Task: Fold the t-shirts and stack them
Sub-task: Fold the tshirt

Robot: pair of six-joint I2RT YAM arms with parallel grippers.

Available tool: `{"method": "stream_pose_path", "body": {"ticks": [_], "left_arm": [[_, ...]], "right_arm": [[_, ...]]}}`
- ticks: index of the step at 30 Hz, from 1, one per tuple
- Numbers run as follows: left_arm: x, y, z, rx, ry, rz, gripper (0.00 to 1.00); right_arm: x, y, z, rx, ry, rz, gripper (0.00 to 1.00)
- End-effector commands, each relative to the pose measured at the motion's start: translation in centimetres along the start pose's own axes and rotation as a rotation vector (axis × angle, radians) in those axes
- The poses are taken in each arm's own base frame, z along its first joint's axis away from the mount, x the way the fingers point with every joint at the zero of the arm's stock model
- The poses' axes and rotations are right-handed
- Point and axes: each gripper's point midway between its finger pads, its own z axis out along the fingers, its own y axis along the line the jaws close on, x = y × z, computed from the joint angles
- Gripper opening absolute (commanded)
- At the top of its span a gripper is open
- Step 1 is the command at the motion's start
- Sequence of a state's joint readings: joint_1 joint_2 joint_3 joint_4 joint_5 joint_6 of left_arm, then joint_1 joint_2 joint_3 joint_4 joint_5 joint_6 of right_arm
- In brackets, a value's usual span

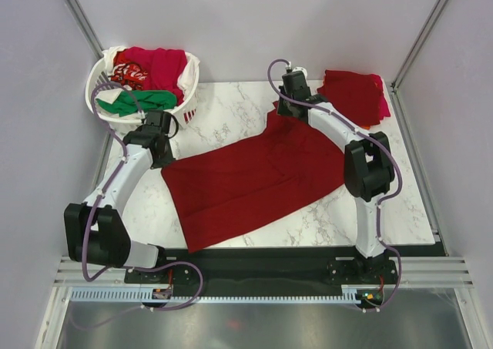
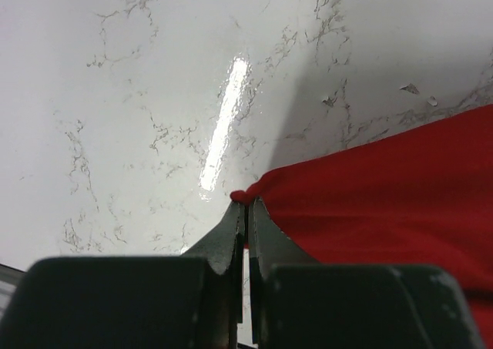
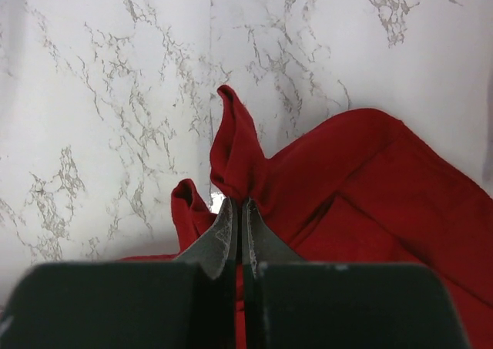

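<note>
Partway there: folded stack (image 1: pixel 356 95) at the far right corner of the counter (image 1: pixel 223 114), dark red t-shirt (image 1: pixel 254 179) spread mid-counter, left jaws and right jaws each clamped on its edge, shirts (image 1: pixel 158 65) waiting in the basket (image 1: pixel 90 87).

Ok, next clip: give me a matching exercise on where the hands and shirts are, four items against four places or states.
Items:
1. left hand
2. right hand
3. green t-shirt
4. folded stack

Places or states:
A. in the laundry basket
B. far right corner of the table
C. shut on the left corner of the spread red t-shirt
D. shut on that shirt's bunched far end

Pairs: 1-C, 2-D, 3-A, 4-B
</note>
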State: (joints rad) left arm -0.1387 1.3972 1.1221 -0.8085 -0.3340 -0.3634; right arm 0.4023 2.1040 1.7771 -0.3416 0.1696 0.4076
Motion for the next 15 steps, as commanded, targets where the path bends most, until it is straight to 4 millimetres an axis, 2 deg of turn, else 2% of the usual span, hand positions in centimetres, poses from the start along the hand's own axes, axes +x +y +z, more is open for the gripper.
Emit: {"method": "stream_pose_path", "body": {"ticks": [1,5,6,7,8,9,10,12,13,15], "left_arm": [[-0.5,0.6,-1.2,0.018,-0.039,0.051,0.02],[-0.1,0.8,-2.4,0.05,-0.069,0.04,0.02],[0.4,0.5,-2.6,0.076,-0.061,0.036,0.02],[0.5,0.3,-2.8,0.097,-0.062,0.033,0.02],[0.6,0.0,-3.2,0.12,-0.065,0.029,0.02],[1.0,-0.5,-3.5,0.158,-0.061,0.028,0.02],[1.3,-0.8,-3.7,0.18,-0.056,0.032,0.02],[2.5,-1.8,-4.1,0.254,-0.027,0.04,0.02],[2.8,-2.1,-4.2,0.275,-0.019,0.041,0.02],[4.0,-2.5,-4.2,0.309,0.009,0.039,0.02]], "right_arm": [[-3.1,0.7,-1.4,-0.022,-0.082,0.03,0.0],[-3.2,-1.1,-3.2,0.036,-0.101,0.022,0.0],[-3.8,-1.3,-4.3,0.039,-0.119,0.029,0.0],[-3.0,-2.0,-4.6,0.055,-0.107,0.033,0.0],[-3.1,-2.4,-5.1,0.064,-0.112,0.037,0.0],[-3.8,-2.6,-6.3,0.065,-0.135,0.046,0.0],[-2.6,-3.4,-6.5,0.089,-0.118,0.04,0.0],[-3.2,-3.9,-8.3,0.092,-0.148,0.053,0.0],[-1.9,-4.5,-8.5,0.106,-0.13,0.053,0.0],[-2.2,-4.9,-10.2,0.108,-0.157,0.07,0.0]]}}
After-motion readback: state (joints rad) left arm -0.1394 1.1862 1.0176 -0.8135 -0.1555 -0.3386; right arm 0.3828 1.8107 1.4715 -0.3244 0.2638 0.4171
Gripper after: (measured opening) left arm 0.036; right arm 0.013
